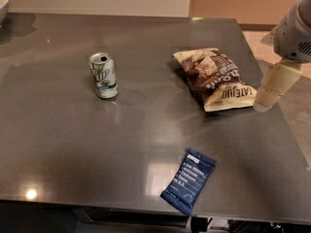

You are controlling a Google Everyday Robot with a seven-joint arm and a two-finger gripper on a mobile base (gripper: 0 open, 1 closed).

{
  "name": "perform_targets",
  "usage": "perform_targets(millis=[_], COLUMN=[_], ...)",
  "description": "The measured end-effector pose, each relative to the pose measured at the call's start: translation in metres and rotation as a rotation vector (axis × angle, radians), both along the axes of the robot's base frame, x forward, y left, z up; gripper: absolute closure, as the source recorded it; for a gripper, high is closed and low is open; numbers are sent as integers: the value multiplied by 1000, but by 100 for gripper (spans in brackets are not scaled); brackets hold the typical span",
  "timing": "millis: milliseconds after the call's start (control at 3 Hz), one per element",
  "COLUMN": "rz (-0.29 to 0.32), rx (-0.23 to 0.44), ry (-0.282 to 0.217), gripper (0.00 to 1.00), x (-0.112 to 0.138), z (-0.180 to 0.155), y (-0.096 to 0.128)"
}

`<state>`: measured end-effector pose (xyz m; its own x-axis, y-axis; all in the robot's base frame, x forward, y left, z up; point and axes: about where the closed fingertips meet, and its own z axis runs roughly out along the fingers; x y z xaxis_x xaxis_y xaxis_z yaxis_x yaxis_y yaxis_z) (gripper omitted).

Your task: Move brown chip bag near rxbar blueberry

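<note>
A: Where is the gripper (272, 87) hovering?
B: Just beside the brown chip bag (214, 77), at its right end, carrying nothing; it's fully open.
A: And the bag?
B: It's lying on the surface (73, 140), well apart from the rxbar blueberry (189, 180) at the front. I'm judging it light, crinkly, crushable; pinching its tan end looks safest.

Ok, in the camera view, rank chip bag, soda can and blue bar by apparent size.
1. brown chip bag, beside the gripper at the table edge.
2. rxbar blueberry, nearer camera.
3. soda can.
</note>
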<state>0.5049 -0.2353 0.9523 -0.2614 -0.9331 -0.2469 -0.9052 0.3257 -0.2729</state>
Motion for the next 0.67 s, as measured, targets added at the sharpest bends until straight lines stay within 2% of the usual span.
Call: perform_targets(millis=[667], rz=[-39], rx=[45], ry=[0], gripper=[0], x=[61], z=[-45], y=[-28])
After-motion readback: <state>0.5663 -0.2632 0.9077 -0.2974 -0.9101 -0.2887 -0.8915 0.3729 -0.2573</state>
